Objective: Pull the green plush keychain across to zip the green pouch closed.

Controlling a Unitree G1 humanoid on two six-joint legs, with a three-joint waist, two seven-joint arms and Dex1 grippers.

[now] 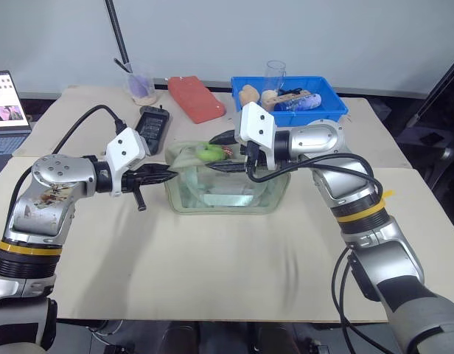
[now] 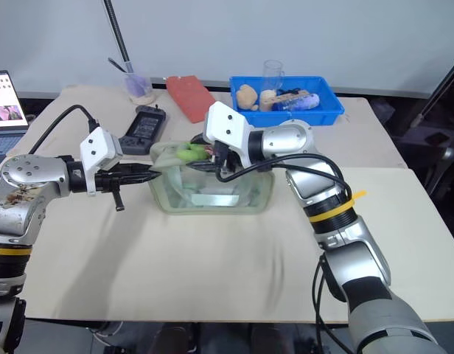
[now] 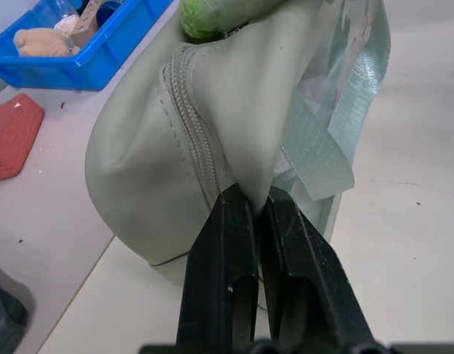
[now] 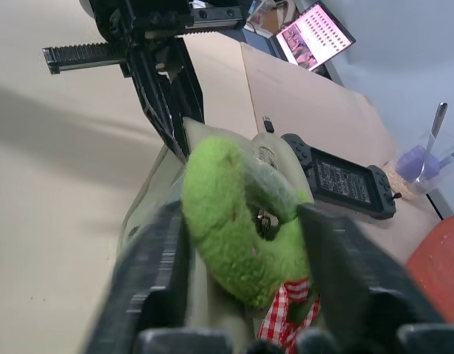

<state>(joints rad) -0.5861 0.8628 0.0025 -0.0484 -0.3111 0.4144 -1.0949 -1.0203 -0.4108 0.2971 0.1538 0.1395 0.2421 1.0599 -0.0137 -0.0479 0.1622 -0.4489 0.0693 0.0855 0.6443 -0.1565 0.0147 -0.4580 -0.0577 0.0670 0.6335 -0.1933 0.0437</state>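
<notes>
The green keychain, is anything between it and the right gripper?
Nothing visible. The right gripper has a finger on each side of the keychain, which sits atop the pouch near the end pinched by the left gripper.

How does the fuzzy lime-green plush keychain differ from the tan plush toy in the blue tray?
The fuzzy lime-green plush keychain sits on top of the pale green fabric pouch, flanked by the right end effector's black fingers; the tan plush toy lies untouched in the blue plastic tray. The keychain has red-checked fabric attached; the toy appears plain. Both are small and soft.
</notes>
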